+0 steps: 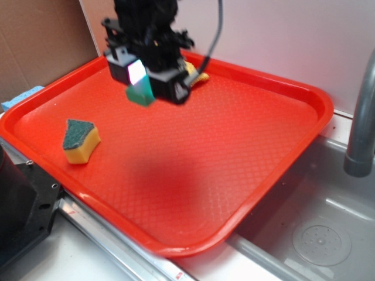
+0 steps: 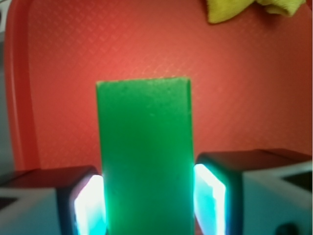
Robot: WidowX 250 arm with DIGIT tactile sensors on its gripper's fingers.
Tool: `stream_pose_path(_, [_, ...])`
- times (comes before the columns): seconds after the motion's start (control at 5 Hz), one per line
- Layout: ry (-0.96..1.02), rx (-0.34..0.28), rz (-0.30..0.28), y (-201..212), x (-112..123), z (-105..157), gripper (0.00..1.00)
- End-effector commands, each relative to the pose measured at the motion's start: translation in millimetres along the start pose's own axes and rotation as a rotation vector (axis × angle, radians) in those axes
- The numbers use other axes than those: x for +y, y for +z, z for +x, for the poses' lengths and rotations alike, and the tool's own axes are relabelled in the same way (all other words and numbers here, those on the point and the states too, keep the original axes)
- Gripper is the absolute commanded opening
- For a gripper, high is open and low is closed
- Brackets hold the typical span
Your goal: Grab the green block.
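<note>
The green block [image 2: 144,156] stands as a smooth plain green brick between my two lit pads [image 2: 90,205], which press on its left and right sides. My gripper [image 2: 149,208] is shut on it. In the exterior view the gripper [image 1: 142,88] hangs over the back left of the red tray [image 1: 234,146]. The block's lower end [image 1: 140,96] sticks out under the fingers, and it looks raised off the tray. A dark shadow lies on the tray in front of it.
A yellow sponge with a dark green top [image 1: 80,140] lies on the tray's left side. A yellow cloth [image 1: 198,73] [image 2: 244,10] sits at the tray's back edge behind the gripper. A metal sink [image 1: 316,234] and a grey faucet pipe [image 1: 360,129] are to the right.
</note>
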State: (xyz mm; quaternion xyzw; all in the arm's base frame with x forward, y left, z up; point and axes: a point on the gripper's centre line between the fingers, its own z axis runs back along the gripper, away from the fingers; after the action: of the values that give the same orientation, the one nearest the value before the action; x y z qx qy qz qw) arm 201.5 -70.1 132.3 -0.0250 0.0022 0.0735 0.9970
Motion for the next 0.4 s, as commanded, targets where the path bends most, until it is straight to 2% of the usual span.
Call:
stream_pose_path(0.0, [0.108,-0.097,-0.050,54.7,37.1,10.7,0.00])
stream_pose_path(0.2, [0.135,-0.122,-0.040,59.1,43.9,7.6,0.00])
